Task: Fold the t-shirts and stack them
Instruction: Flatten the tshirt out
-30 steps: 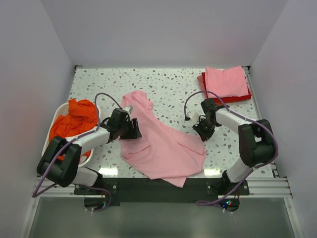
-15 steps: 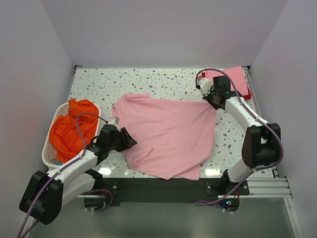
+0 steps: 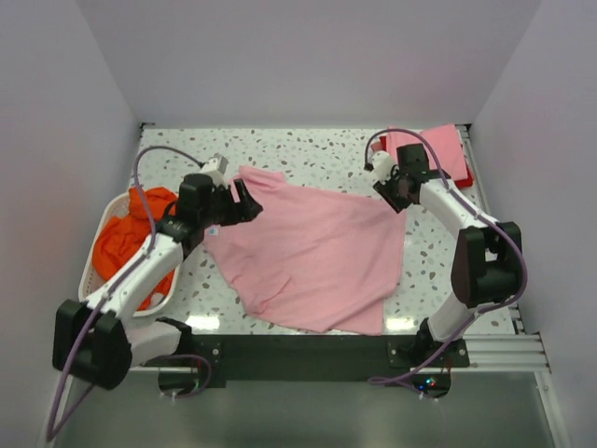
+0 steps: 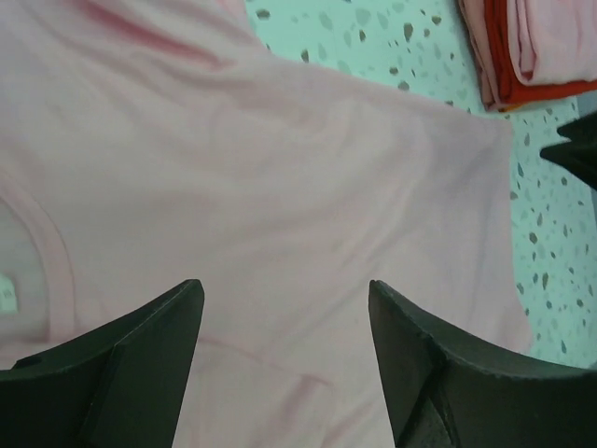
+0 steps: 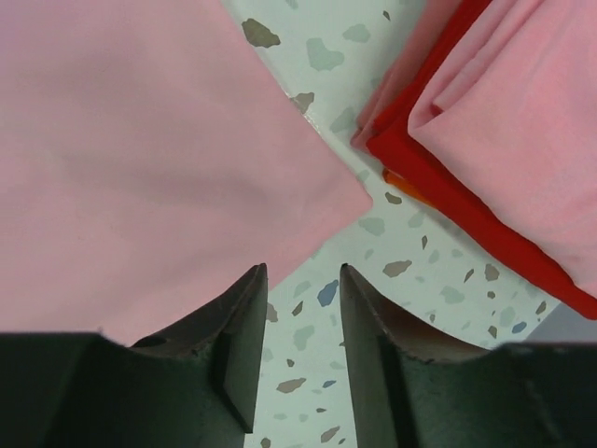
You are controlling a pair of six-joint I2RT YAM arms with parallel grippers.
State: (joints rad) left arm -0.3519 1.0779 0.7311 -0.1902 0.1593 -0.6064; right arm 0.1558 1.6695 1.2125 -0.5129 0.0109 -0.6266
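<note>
A light pink t-shirt (image 3: 317,252) lies spread flat mid-table. My left gripper (image 3: 244,194) hovers over its far left corner, jaws wide open and empty; the left wrist view shows the shirt (image 4: 280,187) under the gripper (image 4: 284,285), with the collar and a white neck label (image 4: 7,294) at the left edge. My right gripper (image 3: 394,194) is open and empty at the far right corner; its wrist view (image 5: 301,268) shows bare table between the jaws, the shirt's corner (image 5: 140,140) just ahead. A folded pink shirt (image 3: 429,154) lies on a red one (image 5: 448,177).
A white slotted basket (image 3: 89,280) at the left edge holds orange shirts (image 3: 121,243). The folded stack sits at the back right corner, close to my right gripper. White walls enclose the speckled table (image 3: 317,154) on three sides.
My left arm swung from the shirt's near left edge to its far left corner. The shirt's left side shifted and lies flatter. My right gripper moved back toward the folded stack and rose.
</note>
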